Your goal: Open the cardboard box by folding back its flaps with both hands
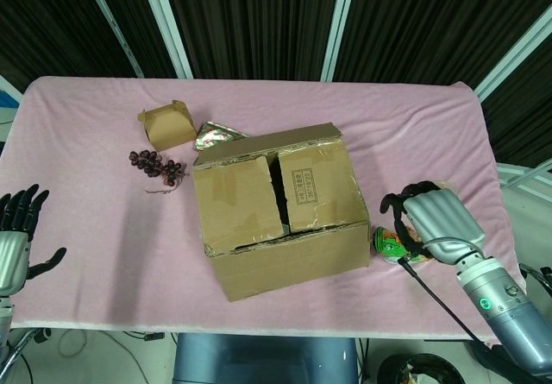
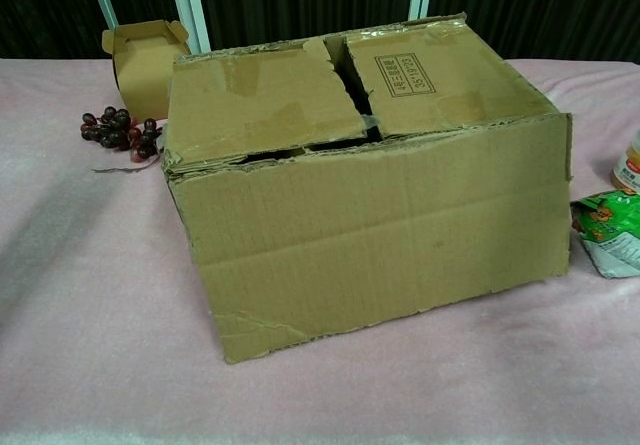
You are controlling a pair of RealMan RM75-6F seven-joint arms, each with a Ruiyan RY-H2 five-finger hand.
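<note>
The cardboard box [image 1: 276, 203] stands mid-table on the pink cloth. Its long front flap [image 2: 380, 235] hangs down over the front wall. Two inner flaps [image 2: 262, 100] lie flat on top with a narrow gap between them. The rear flap [image 1: 263, 141] shows only as a strip along the back edge. My right hand [image 1: 434, 220] hovers to the right of the box, apart from it, fingers bent downward and holding nothing. My left hand [image 1: 17, 233] is at the far left table edge, fingers spread and empty. The chest view shows neither hand.
A green snack packet [image 2: 606, 233] lies just under my right hand. Behind the box on the left are a small cardboard carton [image 1: 166, 125], a bunch of dark grapes [image 1: 158, 165] and a foil packet [image 1: 216, 134]. A bottle [image 2: 630, 165] stands at the chest view's right edge.
</note>
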